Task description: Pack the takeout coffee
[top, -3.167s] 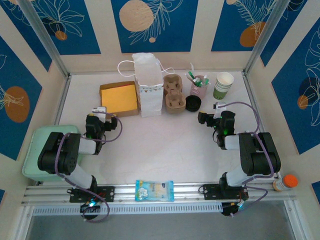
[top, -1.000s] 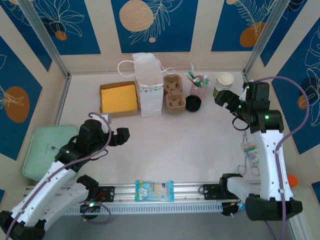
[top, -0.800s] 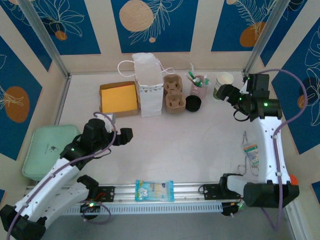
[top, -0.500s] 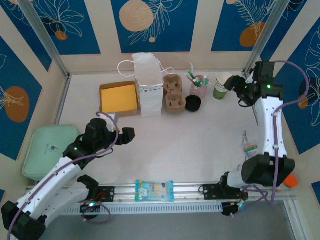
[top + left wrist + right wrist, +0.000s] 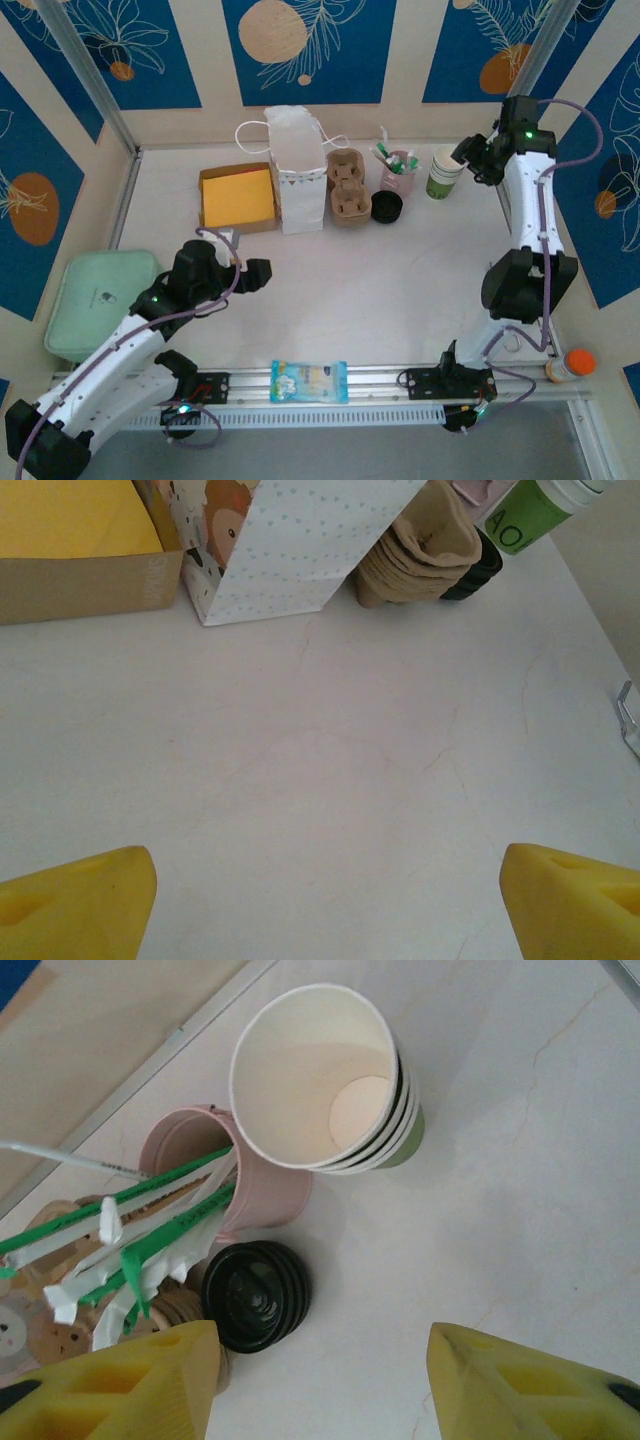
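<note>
The table (image 5: 380, 290) lay bare between the jaws of the left gripper (image 5: 328, 868), which stood spread wide and held nothing. Well ahead of those jaws and a little to their left stood the paper bag (image 5: 298, 170), upright. The yellow-lined box (image 5: 238, 197) lay further left, and the cardboard cup carrier (image 5: 348, 185) just right of the bag.

The jaws of the right gripper (image 5: 325, 1340) were also apart and gripped nothing. Ahead of them and to the left stood the pink cup (image 5: 270, 1195) of utensils. The coffee cup (image 5: 320, 1080) stood straight ahead of them, clear of both fingers, on the table; it looked like the top of a nested stack. The black lid (image 5: 255, 1295) lay just ahead of the left finger.

By my judgement the packing had barely begun: the cup was not yet gripped, and grasping, lifting and placing it all remained.
</note>
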Tool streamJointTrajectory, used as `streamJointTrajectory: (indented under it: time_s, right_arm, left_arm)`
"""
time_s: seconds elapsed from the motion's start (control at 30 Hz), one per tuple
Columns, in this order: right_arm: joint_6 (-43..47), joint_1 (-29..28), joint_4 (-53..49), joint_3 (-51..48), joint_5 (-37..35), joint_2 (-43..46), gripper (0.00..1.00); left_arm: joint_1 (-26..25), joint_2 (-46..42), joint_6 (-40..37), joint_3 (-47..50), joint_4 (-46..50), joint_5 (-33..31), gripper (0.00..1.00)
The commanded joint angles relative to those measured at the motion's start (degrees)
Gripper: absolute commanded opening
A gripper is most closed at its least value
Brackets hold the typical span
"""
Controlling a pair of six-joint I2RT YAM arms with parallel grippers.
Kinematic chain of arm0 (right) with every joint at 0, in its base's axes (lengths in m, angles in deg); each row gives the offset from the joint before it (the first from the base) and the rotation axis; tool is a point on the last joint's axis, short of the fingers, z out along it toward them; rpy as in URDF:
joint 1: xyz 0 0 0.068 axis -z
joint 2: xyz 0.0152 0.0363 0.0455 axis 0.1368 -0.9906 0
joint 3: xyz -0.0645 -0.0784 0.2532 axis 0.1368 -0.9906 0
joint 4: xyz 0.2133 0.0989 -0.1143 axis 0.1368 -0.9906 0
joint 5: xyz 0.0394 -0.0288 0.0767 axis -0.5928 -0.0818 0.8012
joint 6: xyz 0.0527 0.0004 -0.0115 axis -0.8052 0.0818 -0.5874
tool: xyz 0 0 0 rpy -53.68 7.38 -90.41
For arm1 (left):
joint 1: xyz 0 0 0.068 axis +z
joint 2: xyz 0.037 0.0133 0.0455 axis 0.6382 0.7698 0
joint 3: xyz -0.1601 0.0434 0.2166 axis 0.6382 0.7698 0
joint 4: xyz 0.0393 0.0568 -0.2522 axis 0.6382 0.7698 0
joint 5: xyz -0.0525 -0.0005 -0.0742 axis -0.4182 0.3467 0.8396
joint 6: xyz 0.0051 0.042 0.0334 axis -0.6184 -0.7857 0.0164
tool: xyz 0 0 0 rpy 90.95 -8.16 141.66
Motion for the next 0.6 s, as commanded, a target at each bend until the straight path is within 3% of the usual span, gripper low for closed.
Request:
streamJointTrajectory:
  time_s: [0.0,0.57]
  right_arm:
    - [-0.1,-0.2,-3.5,4.9,-2.0,-3.8,0.56]
    - [1.0,-0.9,-11.6,24.5,-4.5,-22.1,0.46]
  left_arm:
    - [-0.6,-0.4,-0.3,1.8,-2.0,0.4,0.88]
    - [-0.7,0.4,0.4,3.6,-4.2,0.7,0.85]
